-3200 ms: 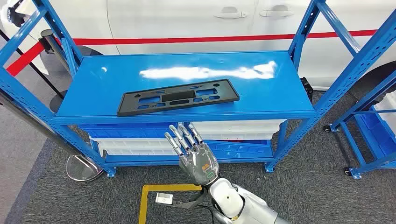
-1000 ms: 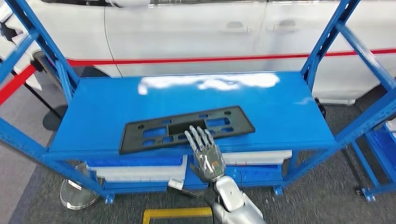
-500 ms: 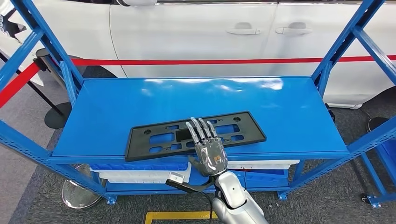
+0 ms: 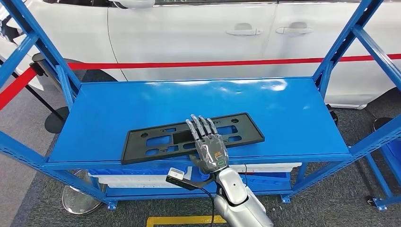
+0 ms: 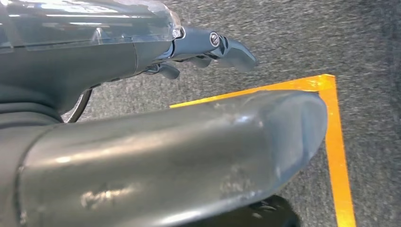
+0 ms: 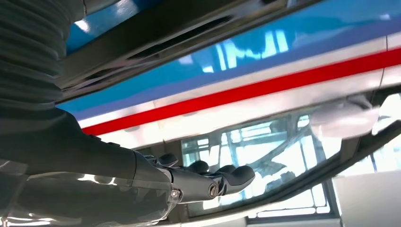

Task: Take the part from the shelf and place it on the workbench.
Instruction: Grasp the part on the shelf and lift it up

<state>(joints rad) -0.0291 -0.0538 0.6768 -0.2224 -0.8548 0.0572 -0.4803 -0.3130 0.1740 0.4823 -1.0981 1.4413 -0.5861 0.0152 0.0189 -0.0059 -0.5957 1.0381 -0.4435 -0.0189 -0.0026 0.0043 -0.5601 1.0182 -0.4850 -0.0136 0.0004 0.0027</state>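
Nearest me, my right hand [image 4: 211, 150] reaches over the front lip of the blue shelf [image 4: 118, 104], palm down, fingers [image 4: 200, 126] stretched flat across the middle of the black part [image 4: 146, 141]. It looks released rather than clenched; I can't tell whether the palm actually presses on the part or hovers just over it. A small white camera [image 4: 175, 173] on a black bracket sits by the wrist.

My left hand [image 5: 208, 47] hangs over grey carpet [image 5: 293, 38] beside an orange floor marking [image 5: 338, 151], fingers slightly curled, holding nothing.

Containers next: under the top board I see white bins [image 4: 137, 178] and a blue bin [image 4: 265, 180] on the lower level. The board hides what is in them.

The part is a long flat plate with cut-outs, lying slightly skewed near the front edge of the glossy top board, on the left and centre stretch. Blue uprights [image 4: 47, 42] frame both ends.

Beyond the shelf runs a red barrier tape [image 4: 198, 63], and behind it stands a white car [image 4: 189, 33] with two door handles. A round stanchion base [image 4: 78, 199] sits on the carpet at lower left, partly cut off behind the frame.
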